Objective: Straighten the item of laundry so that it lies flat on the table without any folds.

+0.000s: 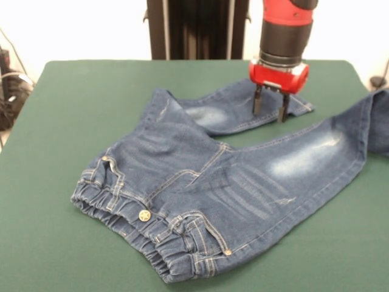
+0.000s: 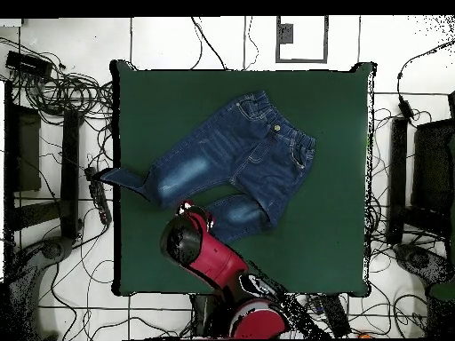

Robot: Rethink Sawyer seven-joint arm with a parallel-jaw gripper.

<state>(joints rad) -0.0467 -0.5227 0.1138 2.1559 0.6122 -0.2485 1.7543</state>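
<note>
Jeans (image 1: 200, 188), small blue denim pair, sprawl on my dark green felt table (image 1: 55, 152), one leg overhanging the edge; red-black gripper (image 1: 270, 109) hovers parted, empty, over the other leg's cuff.

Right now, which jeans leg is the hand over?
The shorter-looking leg toward the table's far side; the open hand hovers at its cuff end. The other leg runs off the table edge.

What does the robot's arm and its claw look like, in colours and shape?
The arm is a thick round tube, red with a black band near its lower end. Below sits a red box-shaped claw with two short dark straight fingers. From overhead the arm shows red and black segments.
</note>
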